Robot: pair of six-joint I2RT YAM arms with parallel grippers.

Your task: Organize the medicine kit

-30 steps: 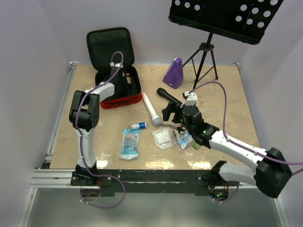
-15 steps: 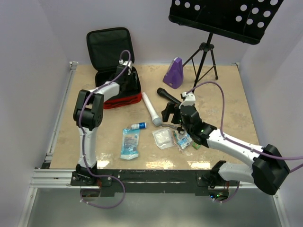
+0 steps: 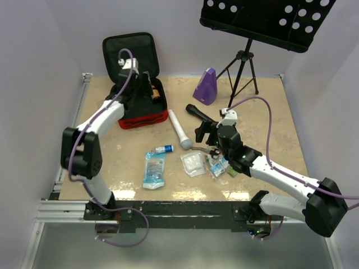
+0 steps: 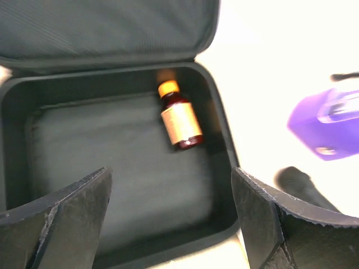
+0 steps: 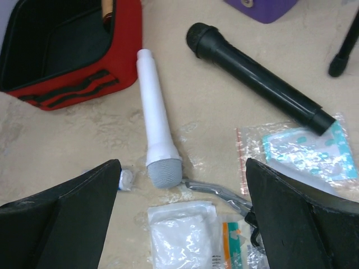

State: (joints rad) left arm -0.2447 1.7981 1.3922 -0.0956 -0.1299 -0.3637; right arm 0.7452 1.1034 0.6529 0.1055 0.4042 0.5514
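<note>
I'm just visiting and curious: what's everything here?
medicine kit: one, red, black inside, open, far left
bottle: one, brown, orange cap, inside kit
white microphone: one, white, middle
black microphone: one, black, beside it
small bottle: one, blue and white, near front
packets: at least four, clear, near front
metronome: one, purple, far side
music stand: one, black, far right
table: one, beige, underneath
left gripper: one, black, open over kit
right gripper: one, black, open above white microphone

Soft even light, medicine kit (image 4: 112, 145) blurred, table (image 4: 263, 73) overexposed

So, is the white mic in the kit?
No, the white mic lies on the table, outside the kit.
</note>
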